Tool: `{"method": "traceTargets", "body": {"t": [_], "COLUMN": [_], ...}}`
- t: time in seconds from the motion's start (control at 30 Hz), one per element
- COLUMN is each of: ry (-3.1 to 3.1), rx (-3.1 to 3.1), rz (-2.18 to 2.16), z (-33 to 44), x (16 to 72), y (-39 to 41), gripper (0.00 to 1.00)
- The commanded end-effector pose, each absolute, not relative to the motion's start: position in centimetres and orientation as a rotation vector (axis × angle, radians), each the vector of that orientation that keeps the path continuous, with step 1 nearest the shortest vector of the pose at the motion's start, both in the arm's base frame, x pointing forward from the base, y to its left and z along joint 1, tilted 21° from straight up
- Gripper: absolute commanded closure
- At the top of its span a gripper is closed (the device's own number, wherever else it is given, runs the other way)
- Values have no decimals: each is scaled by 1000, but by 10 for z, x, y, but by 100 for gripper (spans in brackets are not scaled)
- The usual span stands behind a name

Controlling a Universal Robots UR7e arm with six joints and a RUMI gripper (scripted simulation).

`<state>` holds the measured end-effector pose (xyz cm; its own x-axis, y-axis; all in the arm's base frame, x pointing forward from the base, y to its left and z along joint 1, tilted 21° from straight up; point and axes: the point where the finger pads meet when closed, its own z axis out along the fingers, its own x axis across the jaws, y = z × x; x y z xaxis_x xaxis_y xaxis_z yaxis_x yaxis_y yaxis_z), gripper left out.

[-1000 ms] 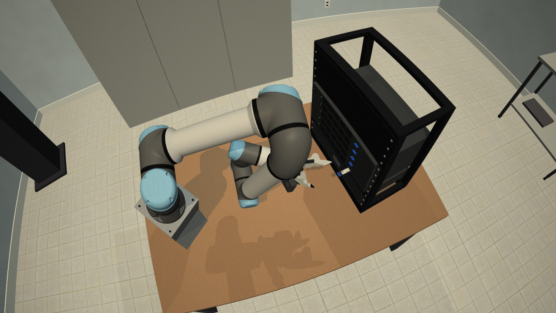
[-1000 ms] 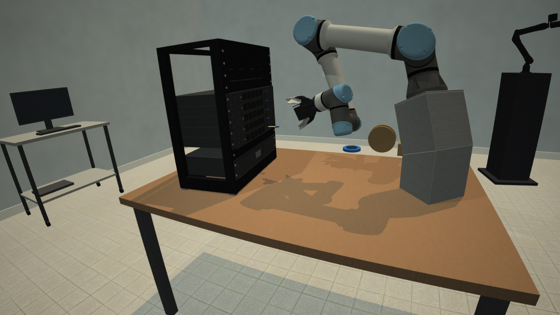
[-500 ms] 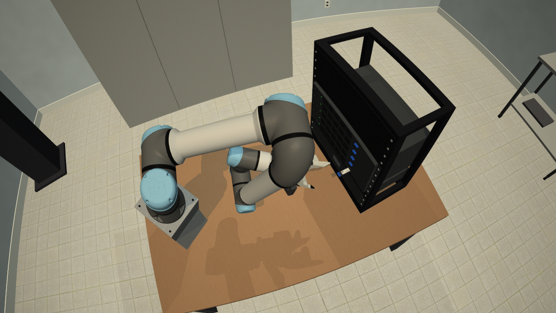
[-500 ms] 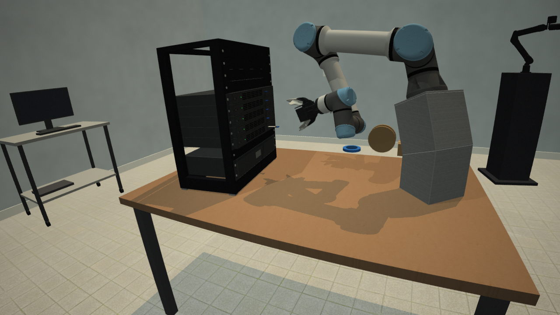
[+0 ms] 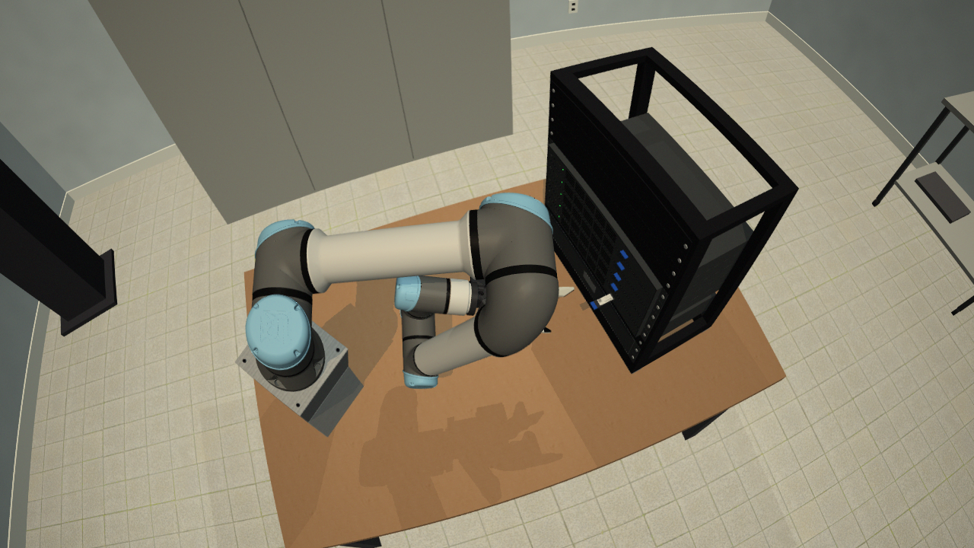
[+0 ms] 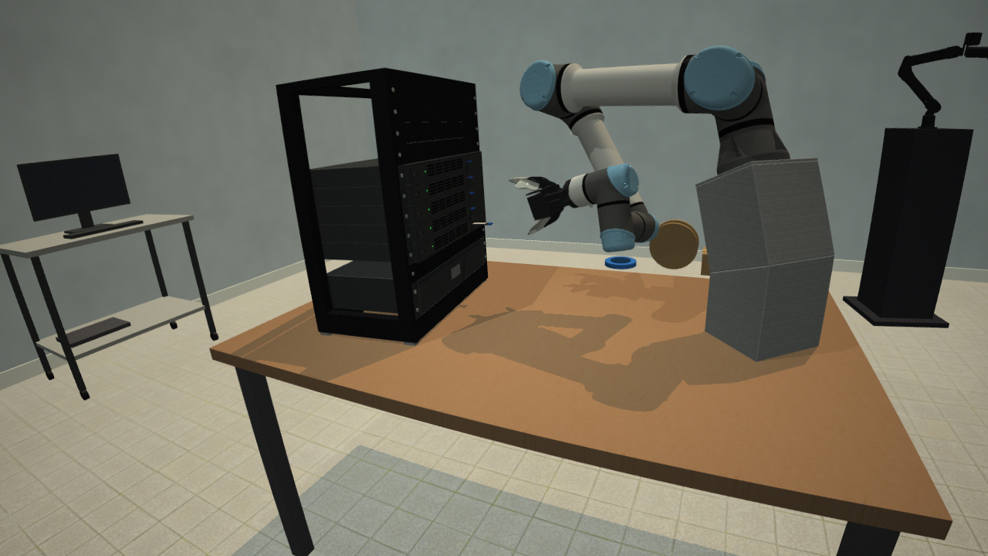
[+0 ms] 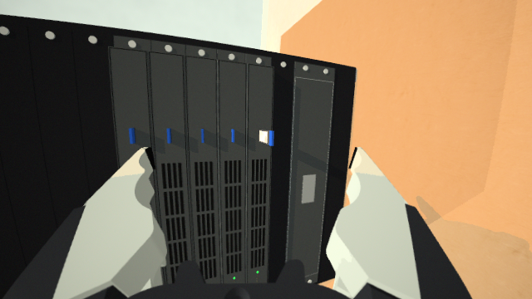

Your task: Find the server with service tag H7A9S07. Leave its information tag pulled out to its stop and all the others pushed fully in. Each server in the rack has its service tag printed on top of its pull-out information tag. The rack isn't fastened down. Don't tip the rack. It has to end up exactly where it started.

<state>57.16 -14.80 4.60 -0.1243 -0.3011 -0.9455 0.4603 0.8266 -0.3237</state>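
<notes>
Our end effector (image 5: pixel 550 310) (image 6: pixel 528 207) (image 7: pixel 253 149) is spread wide; ahead of its fingers, apart from them, the lowest server's pulled-out information tag (image 5: pixel 603 300) (image 6: pixel 481 223) (image 7: pixel 263 136) extends from the rack (image 5: pixel 739 160) (image 6: pixel 404 324) (image 7: pixel 345 95).

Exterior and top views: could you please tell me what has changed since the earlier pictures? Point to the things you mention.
The arm's elbow (image 5: pixel 517 272) (image 6: pixel 539 85) has lowered, and the open end effector (image 5: pixel 558 311) (image 6: pixel 519 206) (image 7: pixel 253 149) has eased slightly away from the rack (image 5: pixel 749 206) (image 6: pixel 395 207) (image 7: pixel 283 104). The rack and protruding tag (image 5: pixel 604 299) (image 6: pixel 482 223) (image 7: pixel 263 136) look unchanged.
</notes>
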Motion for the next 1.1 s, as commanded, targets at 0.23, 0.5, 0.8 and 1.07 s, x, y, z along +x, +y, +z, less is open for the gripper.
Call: {"method": "traceTargets", "body": {"t": [0.23,0.5,0.8,1.07], "ry": [1519,1495,1456,1435], "rx": [44,3,-56,-93], "rz": [-554,-506,-434,-392], "z": [35,29,20,14], "x": [570,570,569,567], "y": [-151,-152,-154,-155], "gripper": [0,0,0,0]}}
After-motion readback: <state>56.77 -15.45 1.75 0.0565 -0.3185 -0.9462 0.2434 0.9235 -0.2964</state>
